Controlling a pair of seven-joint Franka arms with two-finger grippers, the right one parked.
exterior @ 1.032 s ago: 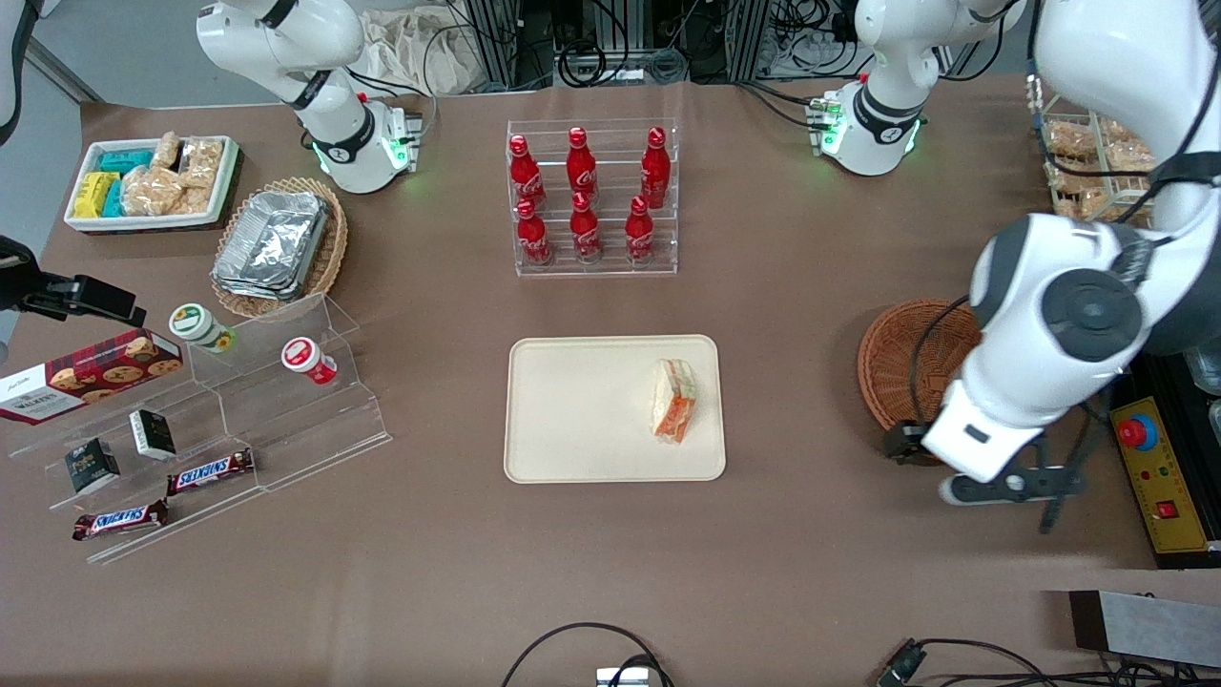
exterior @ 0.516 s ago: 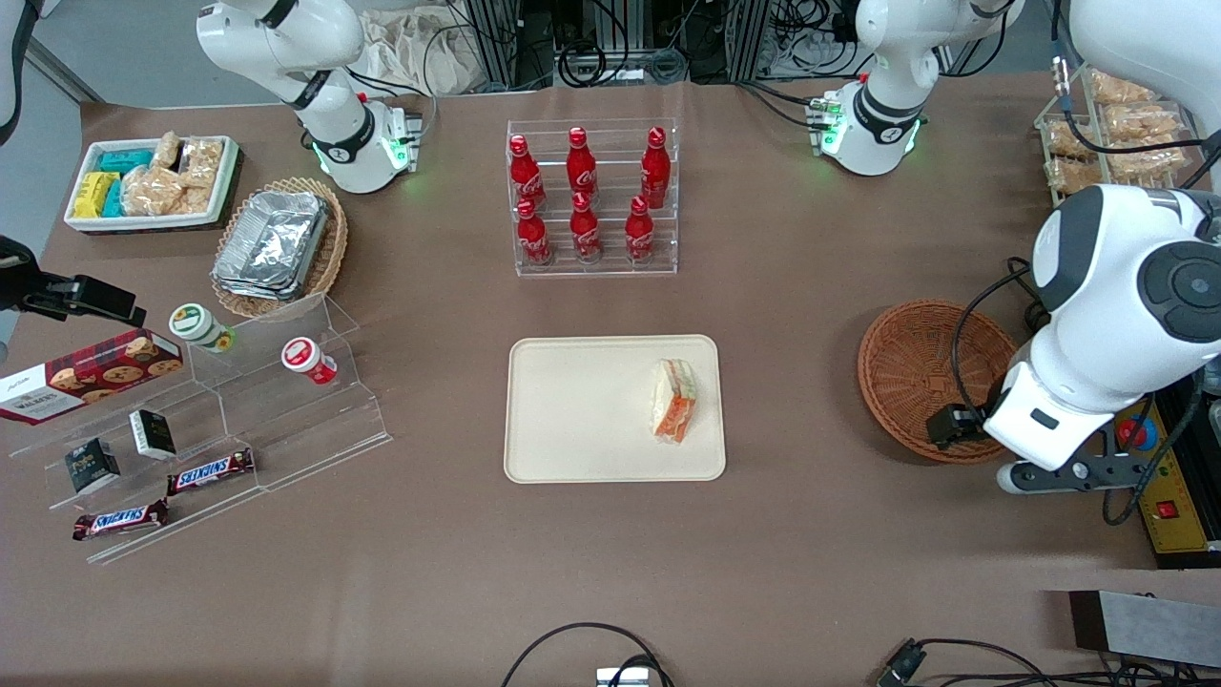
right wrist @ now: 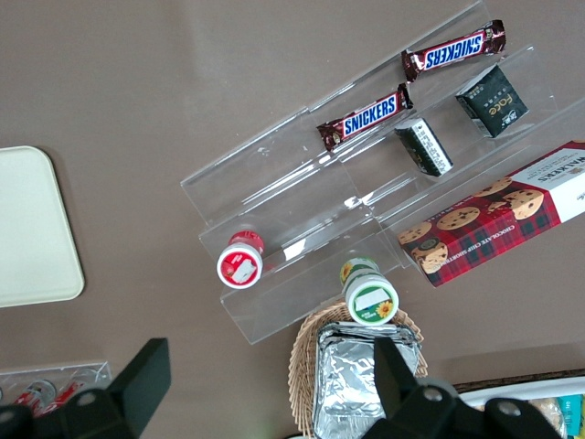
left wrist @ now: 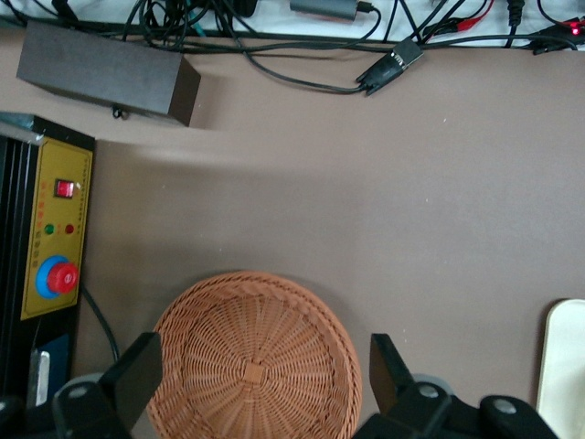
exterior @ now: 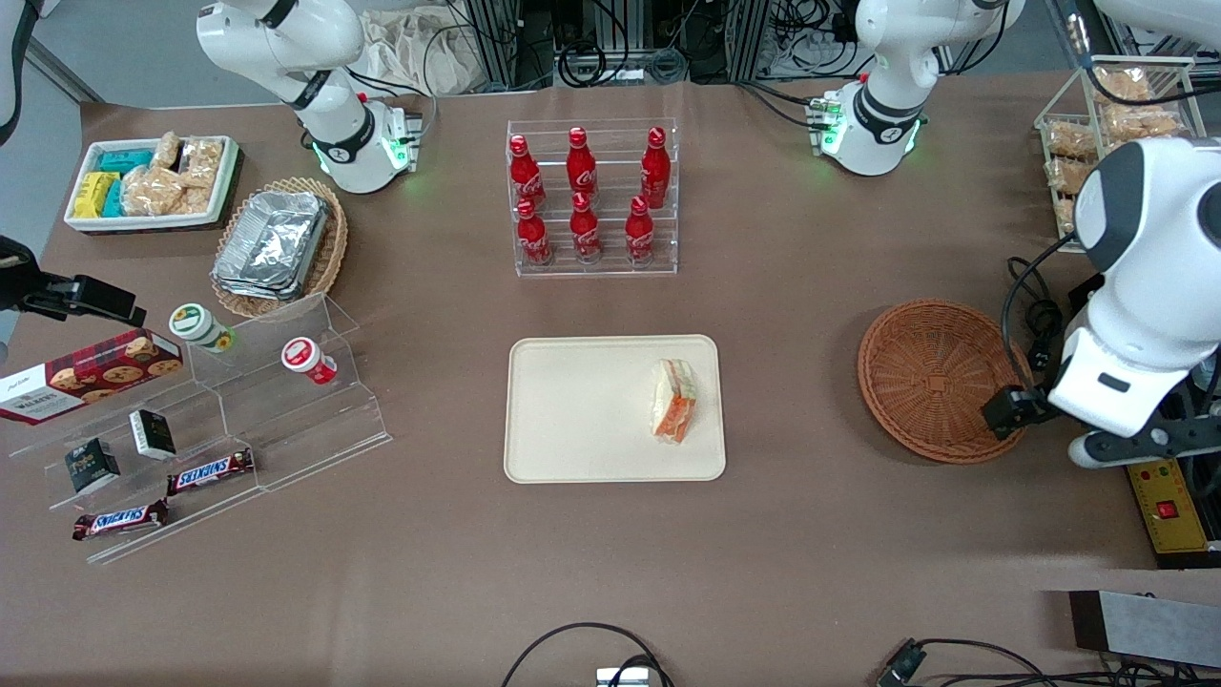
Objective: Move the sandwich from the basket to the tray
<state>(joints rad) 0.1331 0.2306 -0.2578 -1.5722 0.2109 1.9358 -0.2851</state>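
Pincer (left wrist: 256, 366) open over basket (left wrist: 251, 366) — layered sandwich (exterior: 673, 401) trayed

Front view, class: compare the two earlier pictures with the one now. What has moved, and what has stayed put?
The left arm has drawn back toward its own end of the table, uncovering the basket, which lies empty. Its gripper now hangs open above the basket, holding nothing. The sandwich has stayed on the tray, and the tray and basket have not shifted.
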